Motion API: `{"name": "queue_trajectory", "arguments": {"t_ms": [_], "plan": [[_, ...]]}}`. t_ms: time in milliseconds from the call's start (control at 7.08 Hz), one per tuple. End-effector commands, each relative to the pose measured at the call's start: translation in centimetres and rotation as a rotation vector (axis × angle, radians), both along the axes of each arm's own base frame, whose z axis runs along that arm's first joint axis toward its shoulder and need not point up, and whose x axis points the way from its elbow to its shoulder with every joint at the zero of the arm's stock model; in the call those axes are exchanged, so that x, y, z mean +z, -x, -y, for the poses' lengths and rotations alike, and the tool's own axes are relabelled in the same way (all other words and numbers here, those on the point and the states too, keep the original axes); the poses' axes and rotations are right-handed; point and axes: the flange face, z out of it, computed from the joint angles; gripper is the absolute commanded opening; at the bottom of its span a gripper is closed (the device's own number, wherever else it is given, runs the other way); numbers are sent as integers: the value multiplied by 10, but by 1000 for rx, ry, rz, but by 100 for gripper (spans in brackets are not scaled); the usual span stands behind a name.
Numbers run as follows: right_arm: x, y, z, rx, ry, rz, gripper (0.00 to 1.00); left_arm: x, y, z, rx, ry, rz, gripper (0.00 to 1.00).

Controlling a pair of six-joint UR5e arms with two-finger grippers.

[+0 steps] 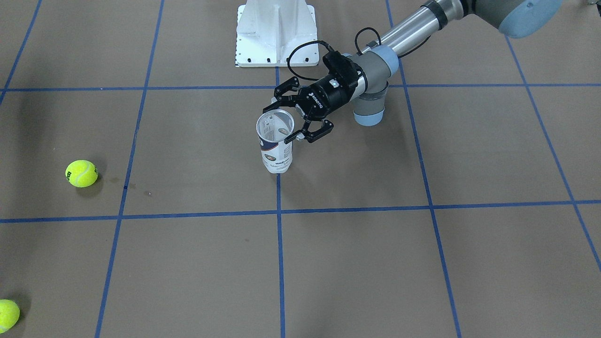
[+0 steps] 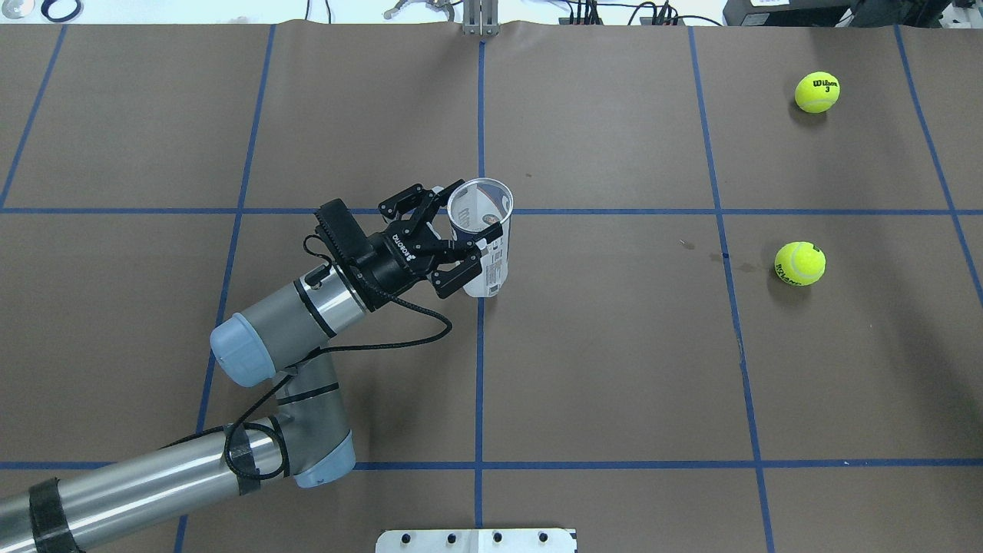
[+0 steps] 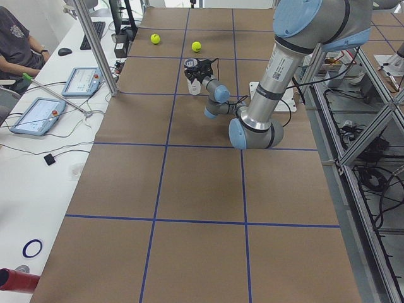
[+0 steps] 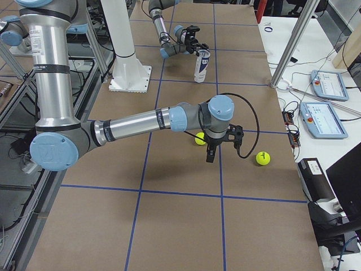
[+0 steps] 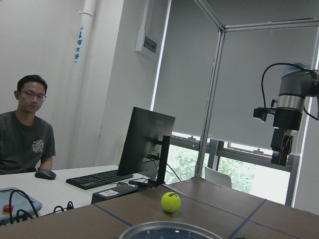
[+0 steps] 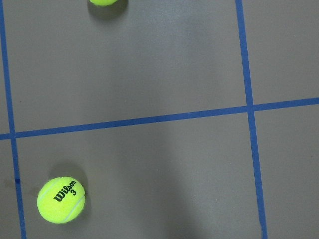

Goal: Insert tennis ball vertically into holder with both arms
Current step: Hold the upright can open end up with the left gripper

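Brown table point(image 2: 614, 346), Wilson ball point(image 2: 817, 92), ROBOTIQ left end effector point(image 2: 461, 230)

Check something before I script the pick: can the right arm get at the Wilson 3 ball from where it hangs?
Probably yes. The right claw hangs pointing down near the Wilson 3 ball, nothing lies between them, and the left claw is far off at the holder.
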Motion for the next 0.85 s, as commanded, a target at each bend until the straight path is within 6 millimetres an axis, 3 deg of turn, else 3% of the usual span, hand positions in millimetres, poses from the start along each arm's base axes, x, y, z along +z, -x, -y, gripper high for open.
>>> {"name": "queue_trajectory", "arguments": {"t_ms": [0,283,707], "plan": [[-1,1,0,-1,-2,-1,100,-2,-1,-2,-2,-7,-3,47],[0,2,0,-4,0,-1,100,1,-5,-5,4,-4,9,56],[-8,8,4,-15,-12,16,100,6,-5,-9,9,-6,10,61]]}}
